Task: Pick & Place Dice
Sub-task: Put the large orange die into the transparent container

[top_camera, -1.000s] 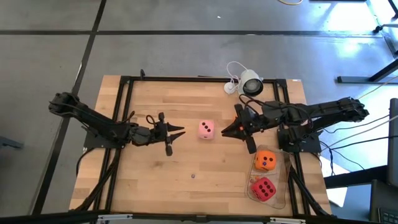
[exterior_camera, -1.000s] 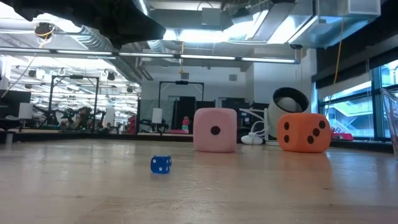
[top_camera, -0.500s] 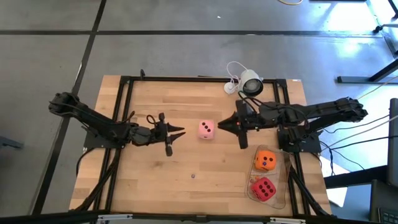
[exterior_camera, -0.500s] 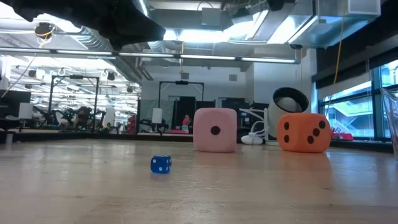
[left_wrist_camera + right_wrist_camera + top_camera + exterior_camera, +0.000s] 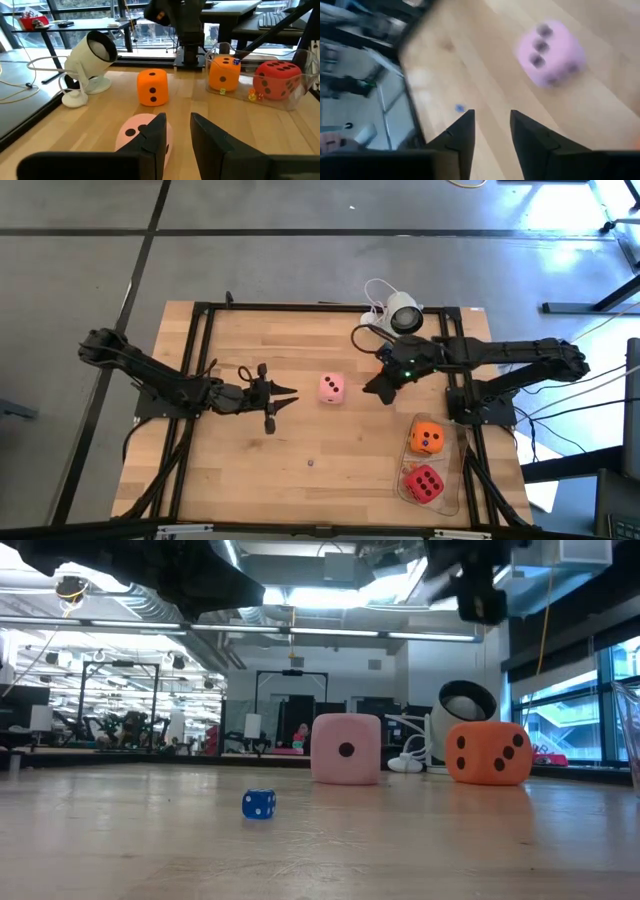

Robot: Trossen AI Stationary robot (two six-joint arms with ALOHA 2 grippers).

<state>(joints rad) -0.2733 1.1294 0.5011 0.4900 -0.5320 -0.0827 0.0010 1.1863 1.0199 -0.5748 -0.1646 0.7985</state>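
A pale pink die [image 5: 333, 388] sits on the wooden table between my two grippers. My left gripper [image 5: 288, 395] hangs level to its left, slightly open and holding nothing; its wrist view shows the pink die [image 5: 142, 131] just past the fingertips. My right gripper [image 5: 372, 388] slants down from the right, open and holding nothing, with the pink die [image 5: 550, 52] ahead of it. One orange die [image 5: 152, 87] stands on the table and is hidden under my right arm in the high view. Another orange die [image 5: 427, 439] and a red die [image 5: 424, 482] lie in a clear tray [image 5: 452, 492].
A white round lamp [image 5: 403, 313] with its cable stands at the far edge, behind the orange die [image 5: 488, 752]. A tiny blue die [image 5: 310, 463] lies toward the near edge. The tray takes up the near right corner. Bare wood lies at the near left.
My right gripper has sunk, rolled about its own axis and tipped its fingers downward beside the pink die. Its arm now shows at the top of the low view. The dice have stayed in place.
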